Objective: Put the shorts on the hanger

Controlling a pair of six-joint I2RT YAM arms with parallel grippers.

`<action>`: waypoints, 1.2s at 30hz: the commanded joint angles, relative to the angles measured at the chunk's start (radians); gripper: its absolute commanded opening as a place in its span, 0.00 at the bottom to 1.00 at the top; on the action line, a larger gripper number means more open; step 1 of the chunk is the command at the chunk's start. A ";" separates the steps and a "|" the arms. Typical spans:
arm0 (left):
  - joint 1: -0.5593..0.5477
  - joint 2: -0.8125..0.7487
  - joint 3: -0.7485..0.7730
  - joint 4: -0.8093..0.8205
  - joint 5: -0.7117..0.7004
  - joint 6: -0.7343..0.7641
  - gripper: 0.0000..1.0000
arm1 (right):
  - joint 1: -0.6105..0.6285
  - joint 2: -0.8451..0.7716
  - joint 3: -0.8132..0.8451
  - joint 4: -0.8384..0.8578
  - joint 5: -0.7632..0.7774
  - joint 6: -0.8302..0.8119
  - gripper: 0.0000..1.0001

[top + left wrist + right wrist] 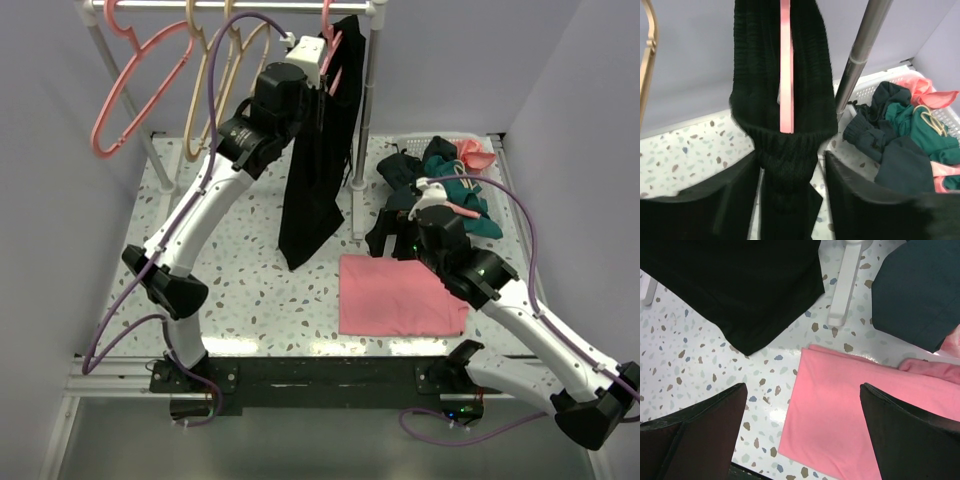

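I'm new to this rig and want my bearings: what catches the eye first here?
The long black fabric shorts draped over a thin pink plastic hanger on the metal rail at the back stand out first, the left gripper open around them. Next, the flat pink cloth on the speckled table, below the open right gripper.

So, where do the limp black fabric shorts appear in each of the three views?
Top external: the limp black fabric shorts hang at upper centre.
Left wrist: centre, draped over a thin pink plastic hanger.
Right wrist: upper left, only their lower end.
Shared landmark: the rack's right leg, just right of the shorts in every view.
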 commanded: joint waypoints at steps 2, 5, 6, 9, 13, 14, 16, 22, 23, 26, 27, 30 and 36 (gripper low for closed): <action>0.007 -0.120 -0.027 0.139 0.033 -0.004 1.00 | -0.003 -0.024 0.073 -0.015 -0.013 0.002 0.99; 0.007 -0.187 -0.068 0.120 0.051 -0.018 1.00 | -0.003 -0.024 0.096 -0.021 -0.011 -0.001 0.99; 0.005 -0.210 -0.088 0.113 0.072 -0.024 1.00 | -0.003 -0.024 0.101 -0.021 -0.010 -0.004 0.99; 0.001 -0.328 -0.229 0.116 0.129 -0.053 1.00 | -0.003 -0.021 0.102 -0.014 0.007 -0.016 0.99; -0.042 -0.501 -0.462 0.106 0.131 -0.079 1.00 | -0.003 -0.007 0.095 0.006 0.029 -0.033 0.99; -0.079 -0.528 -0.500 0.103 0.114 -0.083 1.00 | -0.003 -0.007 0.083 0.011 0.032 -0.037 0.99; -0.116 -0.601 -0.609 0.096 0.094 -0.094 1.00 | -0.003 -0.010 0.069 0.029 0.039 -0.039 0.99; -0.234 -0.782 -0.955 0.123 0.068 -0.136 1.00 | -0.003 -0.020 0.001 0.052 0.046 -0.019 0.99; -0.240 -0.795 -0.997 0.126 0.076 -0.154 1.00 | -0.005 -0.033 -0.019 0.054 0.046 -0.010 0.99; -0.255 -0.841 -1.167 0.189 0.117 -0.201 1.00 | -0.003 -0.060 -0.072 0.063 0.052 0.016 0.99; -0.257 -0.850 -1.207 0.229 0.119 -0.218 1.00 | -0.003 -0.085 -0.085 0.066 0.056 0.024 0.99; -0.259 -0.895 -1.353 0.318 0.103 -0.304 1.00 | -0.003 -0.132 -0.114 0.033 0.081 0.048 0.99; -0.257 -0.957 -1.559 0.485 0.166 -0.438 1.00 | -0.003 -0.209 -0.165 -0.037 0.107 0.091 0.99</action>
